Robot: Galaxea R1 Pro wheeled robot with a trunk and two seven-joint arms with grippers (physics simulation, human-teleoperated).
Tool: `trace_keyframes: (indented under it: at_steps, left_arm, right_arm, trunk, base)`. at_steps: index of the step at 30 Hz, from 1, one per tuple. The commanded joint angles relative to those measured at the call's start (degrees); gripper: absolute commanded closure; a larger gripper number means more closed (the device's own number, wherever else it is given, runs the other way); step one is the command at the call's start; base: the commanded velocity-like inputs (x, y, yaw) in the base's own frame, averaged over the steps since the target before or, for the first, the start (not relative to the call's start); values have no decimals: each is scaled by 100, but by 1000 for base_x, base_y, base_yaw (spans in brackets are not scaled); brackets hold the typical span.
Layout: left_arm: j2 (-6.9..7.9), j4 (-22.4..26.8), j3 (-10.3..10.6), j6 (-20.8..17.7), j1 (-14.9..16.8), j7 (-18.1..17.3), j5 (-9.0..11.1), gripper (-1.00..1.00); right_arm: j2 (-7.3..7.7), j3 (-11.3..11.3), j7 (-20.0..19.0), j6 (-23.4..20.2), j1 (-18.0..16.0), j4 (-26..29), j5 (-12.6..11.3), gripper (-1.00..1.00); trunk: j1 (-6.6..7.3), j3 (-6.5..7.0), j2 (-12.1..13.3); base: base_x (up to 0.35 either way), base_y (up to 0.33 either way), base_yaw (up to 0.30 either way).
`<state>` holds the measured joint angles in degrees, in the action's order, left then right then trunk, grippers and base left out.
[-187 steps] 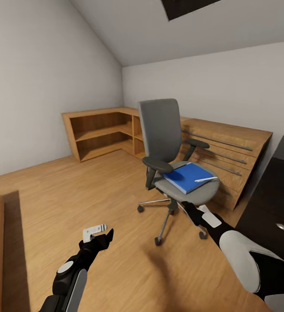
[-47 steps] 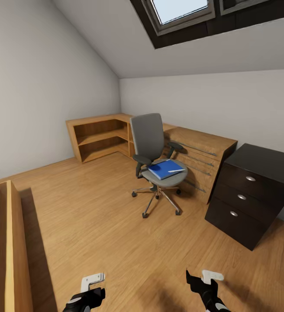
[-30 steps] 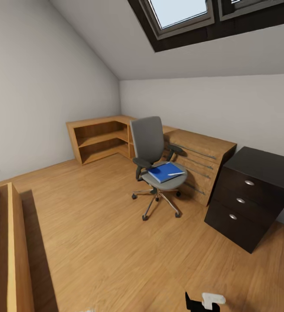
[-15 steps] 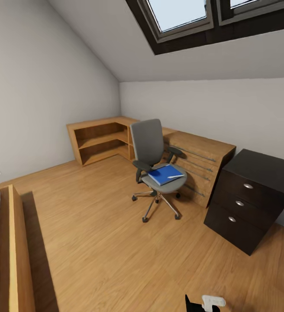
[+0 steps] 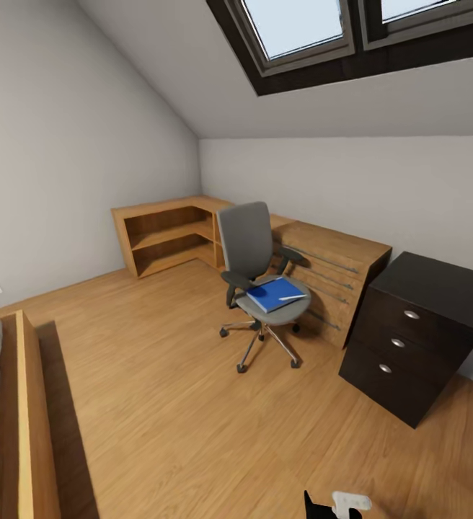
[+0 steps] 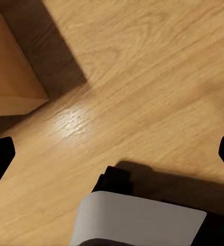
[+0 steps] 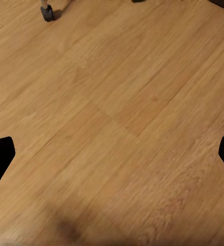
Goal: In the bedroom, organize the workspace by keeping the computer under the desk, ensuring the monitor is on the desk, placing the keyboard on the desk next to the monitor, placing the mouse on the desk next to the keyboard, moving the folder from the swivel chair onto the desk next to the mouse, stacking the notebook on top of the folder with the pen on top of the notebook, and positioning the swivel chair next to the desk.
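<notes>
The grey swivel chair [image 5: 250, 245] stands on the wood floor in front of a low light-wood cabinet. A bright-blue folder [image 5: 272, 293] lies on its seat, with the thin white pen [image 5: 292, 296] on top. The black desk [image 5: 438, 285] shows its three-drawer end at the right. My right gripper [image 5: 334, 503] peeks in at the bottom edge, far from the chair. In the wrist views both the left gripper [image 6: 112, 154] and the right gripper [image 7: 112, 154] are open over bare floor. The computer, monitor, keyboard, mouse and notebook are out of view.
A light-wood cabinet [image 5: 334, 270] and corner shelf [image 5: 166, 234] line the far wall. A wooden bed frame [image 5: 24, 418] runs along the left and also shows as a wooden block [image 6: 9, 77]. Several chair casters are visible. Wide wood floor [image 5: 171, 389] lies between me and the chair.
The head view has pulled back from the chair and tilted up, bringing in the skylight. Both arms sank toward the picture's bottom edge. The chair, folder and pen kept their places.
</notes>
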<state>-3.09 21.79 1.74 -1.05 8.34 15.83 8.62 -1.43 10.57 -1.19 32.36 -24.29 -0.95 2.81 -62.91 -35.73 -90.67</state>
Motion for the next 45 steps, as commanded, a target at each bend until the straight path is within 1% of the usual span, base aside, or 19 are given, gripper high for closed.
trace_keyframes:
  at_steps: [1, 5, 22, 36, 45]
  left_arm:
    - [1, 6, 19, -11, 1, 26, 51, -100]
    - [1, -21, 19, -7, 1, 26, 52, -100]
    - [-16, -60, 19, 3, 1, 26, 43, -100]
    - [-19, -65, 27, 16, 1, -59, 35, -100]
    - [-24, -66, 28, 17, 1, -62, 34, -100]
  right_arm:
    - [-8, 50, -12, 24, -5, -10, 27, -100]
    - [-46, 53, -12, 28, -5, -11, 21, -100]
    - [-50, 59, -5, 34, -5, -3, -6, -100]
    - [-50, 59, -12, 34, -5, -6, 4, -100]
    - [-43, 59, -12, 34, -5, -9, 8, -100]
  trunk:
    - [23, 13, 39]
    - [111, 85, 199]
    - [484, 386, 881]
    - [792, 638, 1443]
    - [792, 644, 1443]
  base:
    - [0, 0, 0]
    - [0, 0, 0]
    - [10, 0, -57]
    - [283, 0, -1]
    - [327, 0, -36]
